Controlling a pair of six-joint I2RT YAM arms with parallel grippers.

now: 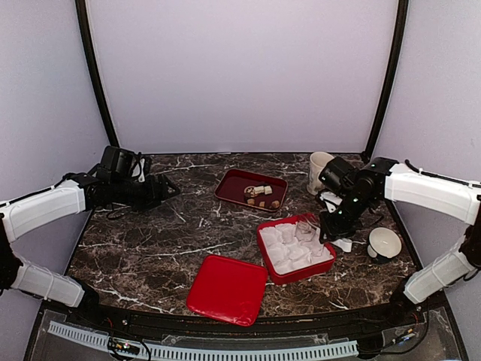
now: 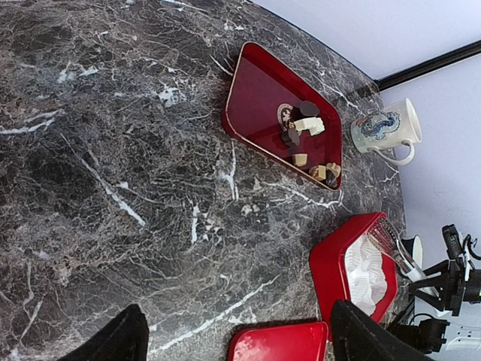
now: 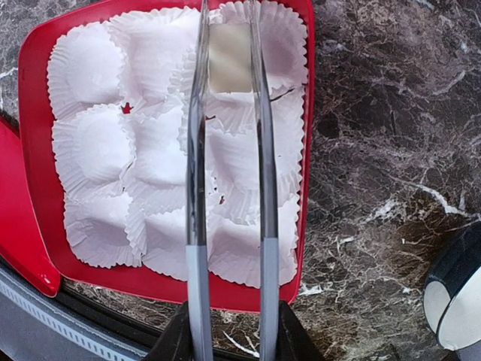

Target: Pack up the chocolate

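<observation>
The marble table [image 1: 143, 241] is being seen across the lower frame. A red lid [image 1: 228, 289] is being shown flat at lower centre, just beside the red box [image 3: 37, 150] of paper cups [image 3: 94, 143]. Chocolate [image 2: 304, 139] is being held in the dark red tray [image 1: 234, 184] at centre, strung from upper left to lower right in the left wrist view. The left gripper [image 1: 167, 188] is being held released at left. Clear tongs [image 3: 197, 188] are being clenched by the right gripper [image 3: 231, 338], one tan piece [image 3: 230, 59] being pinched at their tips over an upper cup, its long axis lying up the frame, along the tongs
</observation>
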